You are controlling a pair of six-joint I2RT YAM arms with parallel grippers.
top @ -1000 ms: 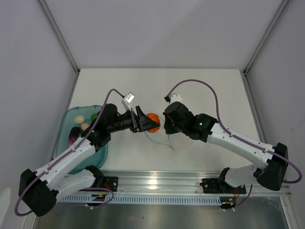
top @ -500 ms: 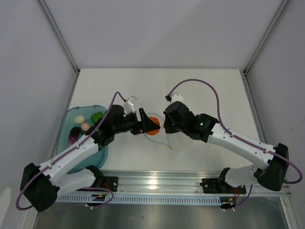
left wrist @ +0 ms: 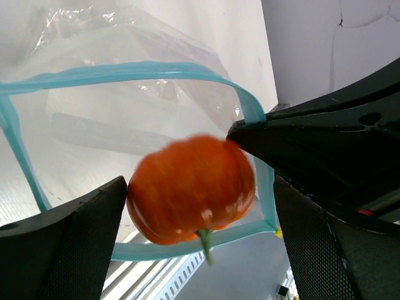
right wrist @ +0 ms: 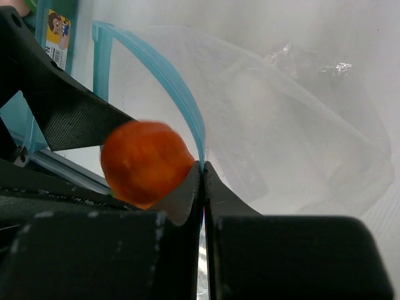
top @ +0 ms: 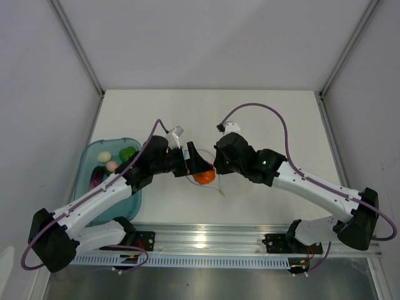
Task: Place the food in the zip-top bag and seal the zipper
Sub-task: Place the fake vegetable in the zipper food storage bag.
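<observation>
The orange fruit [left wrist: 190,187] is blurred between my left gripper's [left wrist: 200,209] wide-open fingers, right over the zip-top bag's [left wrist: 144,119] gaping mouth. There is a gap between the fruit and the right-hand finger [left wrist: 325,250]. From above, the fruit [top: 204,175] sits just past the left gripper [top: 197,166]. My right gripper [right wrist: 203,167] is shut on the light-blue zipper [right wrist: 169,75] and holds the mouth up; the fruit [right wrist: 145,164] is beside its fingers. The rest of the food, a green pepper [top: 127,152], two eggs [top: 104,155] and an eggplant [top: 97,178], lies in the tray.
A teal translucent tray [top: 87,150] stands at the left edge of the table, under the left forearm. The right arm's purple cable [top: 262,107] loops over the back of the table. An aluminium rail [top: 206,240] runs along the near edge.
My left gripper has swung toward the near side and tilted down over the bag mouth, and its jaws have opened wider. The orange fruit has dropped lower. The right gripper has stayed put.
</observation>
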